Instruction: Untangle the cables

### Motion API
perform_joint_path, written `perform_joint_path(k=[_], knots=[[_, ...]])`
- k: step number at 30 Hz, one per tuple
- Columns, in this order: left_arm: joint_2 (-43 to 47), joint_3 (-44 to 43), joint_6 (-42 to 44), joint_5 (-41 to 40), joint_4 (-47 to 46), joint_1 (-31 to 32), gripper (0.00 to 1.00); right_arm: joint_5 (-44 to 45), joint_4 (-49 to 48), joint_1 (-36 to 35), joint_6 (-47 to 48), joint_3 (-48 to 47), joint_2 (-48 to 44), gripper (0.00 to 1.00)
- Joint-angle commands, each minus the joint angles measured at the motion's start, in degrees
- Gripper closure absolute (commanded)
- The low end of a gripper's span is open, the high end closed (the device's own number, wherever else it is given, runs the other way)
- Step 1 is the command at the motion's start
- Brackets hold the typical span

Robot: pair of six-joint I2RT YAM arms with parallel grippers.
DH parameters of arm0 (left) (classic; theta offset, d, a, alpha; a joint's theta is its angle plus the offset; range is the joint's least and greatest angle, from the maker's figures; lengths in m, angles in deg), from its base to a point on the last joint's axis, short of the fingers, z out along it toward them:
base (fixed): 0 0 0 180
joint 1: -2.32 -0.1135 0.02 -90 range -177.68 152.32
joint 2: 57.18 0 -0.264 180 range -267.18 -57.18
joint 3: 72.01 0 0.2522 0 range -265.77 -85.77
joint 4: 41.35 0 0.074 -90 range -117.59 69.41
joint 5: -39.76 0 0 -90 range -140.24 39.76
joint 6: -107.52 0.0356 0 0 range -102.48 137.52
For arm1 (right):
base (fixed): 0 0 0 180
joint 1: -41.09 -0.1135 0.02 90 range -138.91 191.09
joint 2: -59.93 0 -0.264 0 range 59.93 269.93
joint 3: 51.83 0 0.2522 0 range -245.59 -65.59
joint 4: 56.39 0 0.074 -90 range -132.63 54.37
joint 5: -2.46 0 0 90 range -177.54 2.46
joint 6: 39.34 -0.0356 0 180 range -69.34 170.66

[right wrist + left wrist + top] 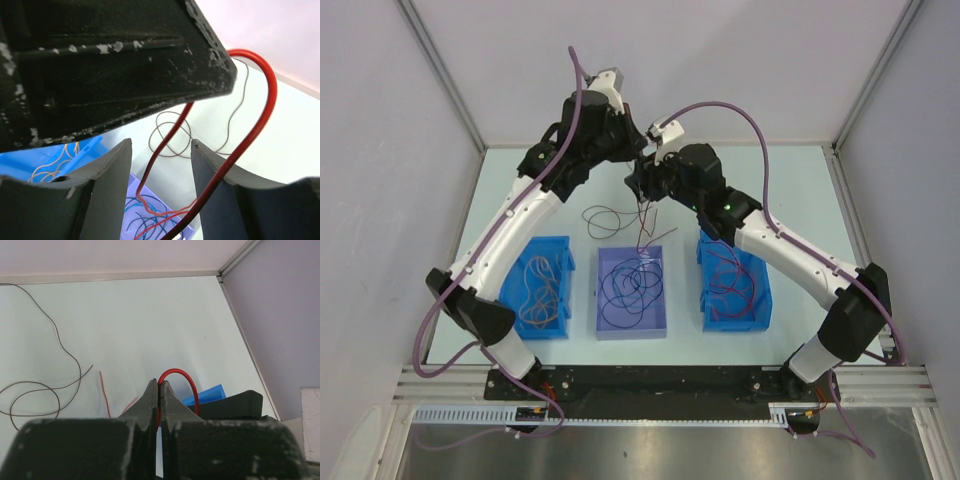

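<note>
The cables lie sorted by colour. Orange-tan ones (540, 285) fill the left blue bin (563, 330), dark navy ones (630, 285) the lavender middle bin (632, 330), and red ones (730, 280) the right blue bin (760, 320). My left gripper (160, 385) is shut on a red cable (178, 372) that arches over its tips. This red cable (167, 137) hangs down between the spread fingers of my right gripper (160, 150) without touching them, and trails behind the lavender bin (125, 222). Both grippers (636, 160) (640, 192) meet above the table behind that bin.
A loose dark brown cable (608, 220) lies looped on the pale table behind the bins; it shows too in the left wrist view (50, 390). Grey walls (380, 150) close in on both sides and the back. The arms' purple hoses (740, 115) arch overhead.
</note>
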Motion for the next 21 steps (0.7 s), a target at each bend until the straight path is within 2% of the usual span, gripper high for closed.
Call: perform_joint_path(k=[1, 7, 9, 11, 15, 21], knots=[[2.91, -1.85, 1.16, -4.24, -0.78, 1.2, 1.0, 3.71, 0.2, -0.64, -0.04, -3.81, 0.27, 0.46], [3.79, -1.5, 2.04, -8.19, -0.61, 1.81, 1.0, 4.68, 1.52, -0.81, -0.39, -4.52, 0.8, 0.49], [3.97, -1.33, 2.57, -9.24, -0.61, 1.9, 1.0, 4.51, 1.61, -0.81, -0.56, -4.52, 0.71, 0.55], [3.97, -1.15, 2.83, -9.69, -0.52, 1.9, 1.0, 4.07, 1.69, -0.81, -0.83, -4.34, 0.36, 0.57], [4.32, -0.45, 3.27, -11.18, -0.87, 1.9, 1.0, 2.92, 1.61, -0.9, -1.62, -4.17, 0.01, 0.56], [4.5, -0.27, 3.8, -12.94, -1.05, 1.73, 1.0, 2.75, 1.78, -0.9, -2.5, -3.99, -0.26, 0.47]])
